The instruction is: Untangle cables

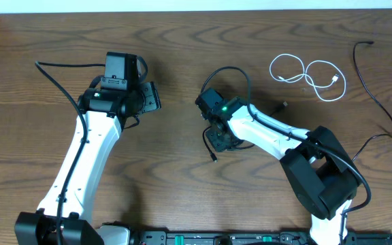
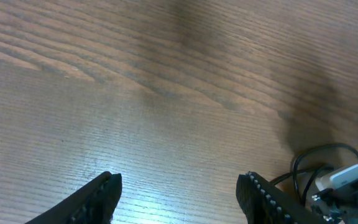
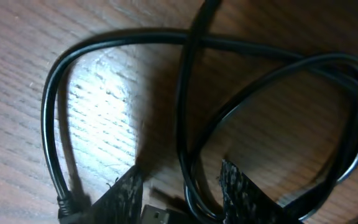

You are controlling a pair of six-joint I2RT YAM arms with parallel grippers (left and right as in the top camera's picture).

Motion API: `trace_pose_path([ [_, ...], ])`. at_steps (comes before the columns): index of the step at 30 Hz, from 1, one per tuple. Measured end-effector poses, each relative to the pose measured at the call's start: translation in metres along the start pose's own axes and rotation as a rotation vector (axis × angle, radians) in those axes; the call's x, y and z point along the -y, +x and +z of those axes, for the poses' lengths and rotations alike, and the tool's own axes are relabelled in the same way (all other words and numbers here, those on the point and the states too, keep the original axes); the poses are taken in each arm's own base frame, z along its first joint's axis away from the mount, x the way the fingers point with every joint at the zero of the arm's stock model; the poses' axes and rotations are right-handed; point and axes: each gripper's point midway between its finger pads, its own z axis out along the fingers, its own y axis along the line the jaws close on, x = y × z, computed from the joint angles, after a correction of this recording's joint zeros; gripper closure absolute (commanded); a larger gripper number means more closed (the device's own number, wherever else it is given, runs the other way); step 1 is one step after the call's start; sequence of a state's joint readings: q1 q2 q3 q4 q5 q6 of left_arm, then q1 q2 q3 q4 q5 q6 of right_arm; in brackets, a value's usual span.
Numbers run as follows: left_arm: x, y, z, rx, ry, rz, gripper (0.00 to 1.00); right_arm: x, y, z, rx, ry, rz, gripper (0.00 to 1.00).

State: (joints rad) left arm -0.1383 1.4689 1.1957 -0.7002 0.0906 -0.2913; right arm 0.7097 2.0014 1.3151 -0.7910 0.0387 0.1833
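A bundle of black cable [image 3: 179,118] lies in loops on the wooden table under my right gripper [image 3: 179,193]. Its jaws are apart, with two strands running between them close to the right finger, and a flat metal plug [image 3: 157,215] lies by the left finger. From overhead, my right gripper [image 1: 220,139] covers the bundle and a black tail [image 1: 207,144] sticks out at the left. A white cable [image 1: 307,76] lies in loose loops at the back right. A long thin black cable [image 1: 376,99] trails along the right side. My left gripper [image 2: 179,193] [image 1: 136,87] stands open over bare wood.
A small dark plug end [image 1: 284,104] lies between the right arm and the white cable. In the left wrist view, the right arm's wrist and its own cabling [image 2: 344,180] show at the lower right. The table's back edge [image 1: 196,9] runs along the top.
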Motion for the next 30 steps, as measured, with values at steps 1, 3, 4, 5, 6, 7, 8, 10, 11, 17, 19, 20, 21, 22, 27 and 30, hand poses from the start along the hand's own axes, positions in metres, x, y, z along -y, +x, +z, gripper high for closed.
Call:
trace_pose_path([
  [1,0.0,0.0,0.0,0.0,0.001,0.0,0.33,0.001,0.0,0.0,0.0,0.002,0.003,0.59],
  [3,0.0,0.0,0.0,0.0,0.001,0.0,0.32,0.002,0.0,0.0,0.0,0.004,0.006,0.64],
  [4,0.0,0.0,0.0,-0.001,0.001,0.0,0.32,0.002,0.0,0.0,0.001,0.004,0.008,0.67],
  [5,0.0,0.0,0.0,-0.001,0.001,0.0,0.32,0.003,0.0,0.0,0.001,0.005,0.014,0.68],
  [6,0.0,0.0,0.0,-0.001,0.001,0.0,0.32,0.003,-0.001,0.0,0.001,0.007,0.018,0.69],
  [7,0.0,0.0,0.0,-0.001,0.001,0.0,0.32,0.004,-0.001,0.0,0.002,0.008,0.019,0.72],
  [8,0.0,0.0,0.0,-0.001,0.001,0.0,0.22,0.004,-0.001,0.0,0.002,0.008,0.018,0.83],
  [10,0.0,0.0,0.0,-0.001,0.002,-0.003,0.02,0.004,-0.001,0.0,0.003,0.009,0.023,0.99],
  [11,0.0,0.0,0.0,-0.001,0.002,0.0,0.02,0.004,-0.001,0.0,0.003,0.01,0.024,0.99],
  [17,0.0,0.0,0.0,-0.001,0.003,0.0,0.02,0.004,-0.009,0.0,0.034,0.005,0.028,0.99],
  [19,0.001,0.0,0.0,-0.002,0.004,0.0,0.02,0.004,-0.014,-0.002,0.048,0.001,0.028,0.99],
  [20,0.001,0.0,0.0,-0.002,0.005,0.0,0.02,0.004,-0.017,-0.004,0.055,-0.003,0.028,0.99],
  [21,0.001,0.0,0.0,-0.001,0.005,0.0,0.02,0.003,-0.022,-0.008,0.066,-0.009,0.025,0.99],
  [22,0.001,0.0,0.0,-0.002,0.005,0.0,0.02,0.003,-0.029,-0.013,0.085,-0.017,0.021,0.99],
  [27,0.001,0.0,0.0,-0.002,0.005,0.0,0.02,0.003,-0.079,-0.068,0.237,-0.051,0.013,0.99],
  [30,0.001,0.0,0.0,-0.002,0.005,0.0,0.02,0.005,-0.105,-0.122,0.368,-0.065,0.005,0.99],
])
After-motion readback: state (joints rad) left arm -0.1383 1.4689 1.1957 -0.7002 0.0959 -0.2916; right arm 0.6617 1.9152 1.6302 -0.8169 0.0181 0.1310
